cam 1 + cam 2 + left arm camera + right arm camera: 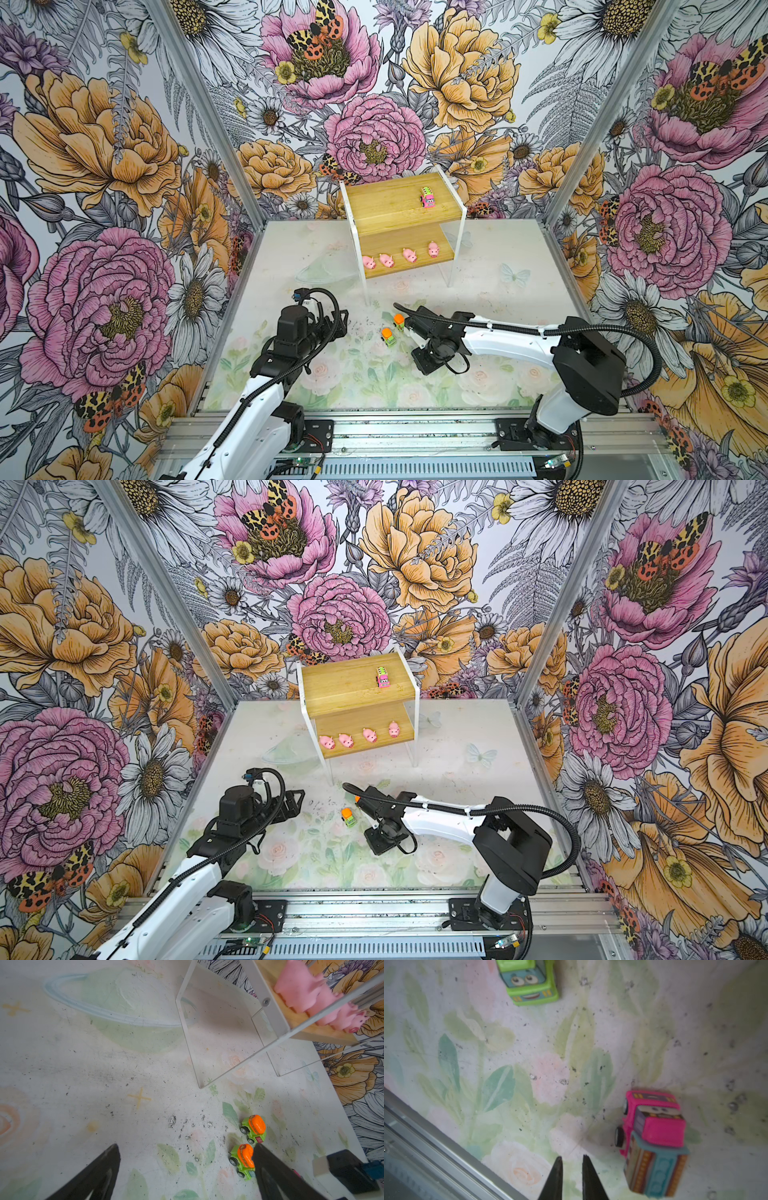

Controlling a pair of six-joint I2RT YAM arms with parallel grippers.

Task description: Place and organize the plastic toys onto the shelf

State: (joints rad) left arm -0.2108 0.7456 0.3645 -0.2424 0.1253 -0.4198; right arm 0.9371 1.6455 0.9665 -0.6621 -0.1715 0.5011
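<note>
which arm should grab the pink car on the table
Right. The car lies right beside the right gripper, whose jaws are shut and empty, so they must reopen. The left gripper is open, by a truck instead.

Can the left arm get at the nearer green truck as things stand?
Probably yes. The left gripper is open, and the truck stands on bare table just beside it, with nothing between them. The right gripper sits close on the truck's far side, so room there looks tight.
</note>
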